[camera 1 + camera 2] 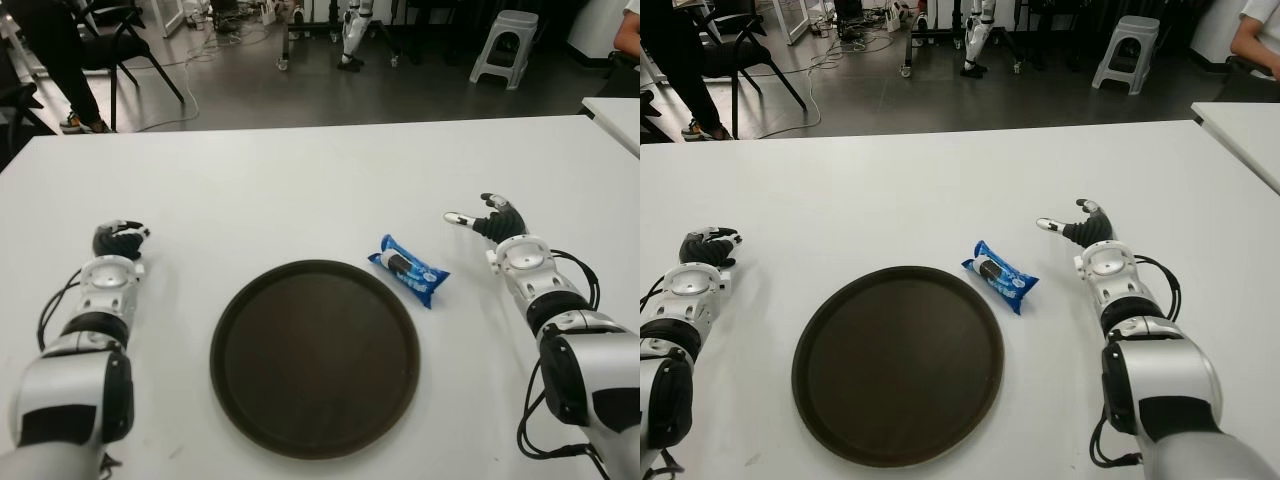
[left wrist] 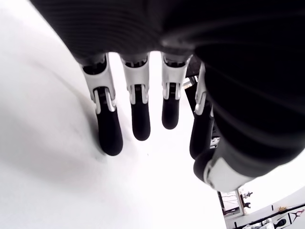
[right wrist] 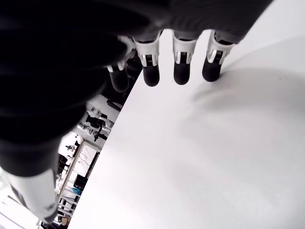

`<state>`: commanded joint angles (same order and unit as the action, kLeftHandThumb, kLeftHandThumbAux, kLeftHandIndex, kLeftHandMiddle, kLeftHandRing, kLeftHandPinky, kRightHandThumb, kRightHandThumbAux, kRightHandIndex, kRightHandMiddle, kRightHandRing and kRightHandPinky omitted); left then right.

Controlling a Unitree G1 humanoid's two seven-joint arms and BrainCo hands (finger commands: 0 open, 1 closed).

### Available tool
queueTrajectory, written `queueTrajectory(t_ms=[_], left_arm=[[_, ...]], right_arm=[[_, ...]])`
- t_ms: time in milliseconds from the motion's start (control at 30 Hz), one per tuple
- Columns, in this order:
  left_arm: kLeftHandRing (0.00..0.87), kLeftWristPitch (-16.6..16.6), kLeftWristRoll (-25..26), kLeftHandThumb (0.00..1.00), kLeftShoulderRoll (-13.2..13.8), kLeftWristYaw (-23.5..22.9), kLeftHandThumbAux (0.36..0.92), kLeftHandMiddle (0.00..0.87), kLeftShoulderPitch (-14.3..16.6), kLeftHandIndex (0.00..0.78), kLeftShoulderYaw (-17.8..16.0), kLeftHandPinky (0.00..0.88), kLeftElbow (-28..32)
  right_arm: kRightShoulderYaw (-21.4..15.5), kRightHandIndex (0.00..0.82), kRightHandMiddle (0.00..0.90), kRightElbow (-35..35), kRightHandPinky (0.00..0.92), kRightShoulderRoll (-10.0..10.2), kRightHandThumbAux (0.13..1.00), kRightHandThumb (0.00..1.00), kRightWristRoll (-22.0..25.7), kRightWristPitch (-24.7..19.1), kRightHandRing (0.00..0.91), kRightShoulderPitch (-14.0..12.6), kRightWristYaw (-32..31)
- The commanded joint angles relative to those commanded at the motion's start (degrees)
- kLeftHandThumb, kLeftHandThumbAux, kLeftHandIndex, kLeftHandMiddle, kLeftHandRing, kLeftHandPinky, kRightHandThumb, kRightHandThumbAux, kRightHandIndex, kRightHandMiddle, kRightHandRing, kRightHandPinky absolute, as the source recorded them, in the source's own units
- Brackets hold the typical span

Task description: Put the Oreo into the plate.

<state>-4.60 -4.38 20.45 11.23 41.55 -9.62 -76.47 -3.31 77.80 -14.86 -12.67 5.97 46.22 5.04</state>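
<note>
- Nothing of the task looks done yet; the Oreo [image 1: 408, 270] lies on the white table [image 1: 300, 190], just right of the plate [image 1: 314, 355] and outside its rim; the dark round plate holds nothing
- The right hand [image 1: 490, 222] shows right of the packet, apart from it, fingers loosely extended, holding nothing; reaching, grasping and carrying remain
- The left hand [image 1: 118, 240] shows left of the plate, fingers relaxed, idle
- The blue wrapper carries white print; no lettering is readable
</note>
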Motion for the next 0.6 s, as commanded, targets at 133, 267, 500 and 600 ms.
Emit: queueTrajectory(t_ms=[133, 267, 500, 600], left_arm=[[0.186, 0.26, -0.29, 0.681, 0.08, 0.21, 0.721, 0.17, 0.07, 0.399, 0.24, 0.165, -0.06], [0.178, 0.27, -0.34, 0.681, 0.07, 0.34, 0.721, 0.165, 0.07, 0.399, 0.24, 0.159, -0.08], [0.17, 0.42, -0.24, 0.68, -0.08, 0.6, 0.722, 0.159, 0.16, 0.399, 0.0, 0.153, -0.07], [0.17, 0.4, -0.27, 0.68, -0.11, 0.67, 0.722, 0.158, 0.14, 0.399, 0.0, 0.157, -0.08]], right_arm=[[-0.29, 0.014, 0.0, -0.1, 0.0, 0.13, 0.679, 0.0, 0.33, 0.29, 0.0, -0.1, -0.2], [-0.4, 0.011, 0.0, -0.1, 0.002, 0.09, 0.684, 0.0, 0.38, 0.36, 0.0, -0.1, -0.21], [-0.07, 0.027, 0.007, -0.03, 0.01, -0.06, 0.684, 0.0, -0.07, 0.21, 0.007, -0.04, -0.27], [-0.11, 0.026, 0.006, -0.01, 0.005, -0.09, 0.684, 0.0, -0.01, 0.11, 0.004, -0.02, -0.38]])
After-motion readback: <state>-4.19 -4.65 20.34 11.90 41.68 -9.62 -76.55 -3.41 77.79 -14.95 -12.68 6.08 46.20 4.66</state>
